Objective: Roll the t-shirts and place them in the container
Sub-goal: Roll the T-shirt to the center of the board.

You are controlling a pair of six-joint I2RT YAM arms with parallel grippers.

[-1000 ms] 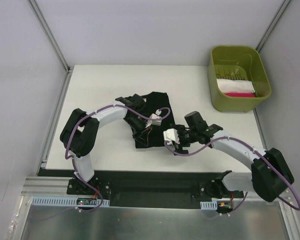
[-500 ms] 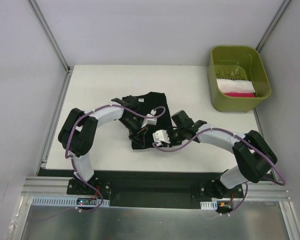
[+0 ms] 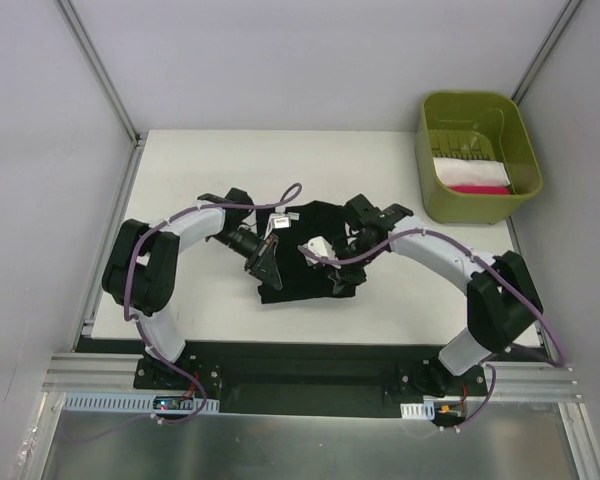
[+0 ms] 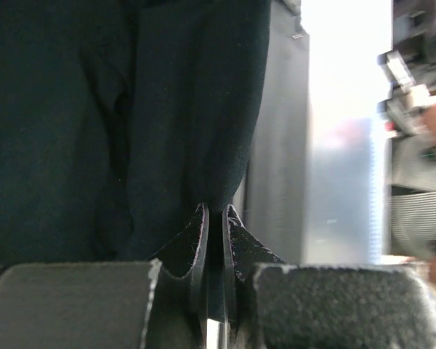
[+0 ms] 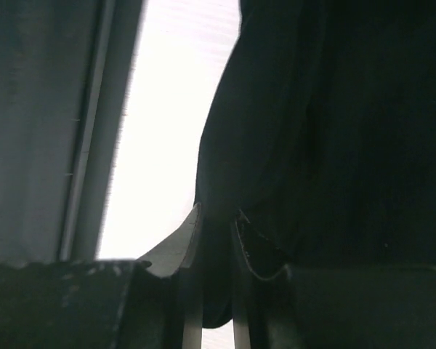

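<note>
T-shirt count: 1 black t-shirt [image 3: 302,284], bunched mid-frame on the worktop [image 3: 190,180].
Pincer count: 2, both at the t-shirt.
Left pincer [image 4: 214,212]: clamped on a black fold.
Right pincer [image 5: 216,218]: pinching the t-shirt's edge.
Bin count: 1 olive bin [image 3: 475,210], upper right.
Change since 0.5 s ago: both wrists higher in frame, cloth spread further right.

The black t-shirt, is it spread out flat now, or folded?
Folded. The t-shirt lies as a compact block, not laid out, and its edges are pinched by the left gripper and the right gripper.
</note>
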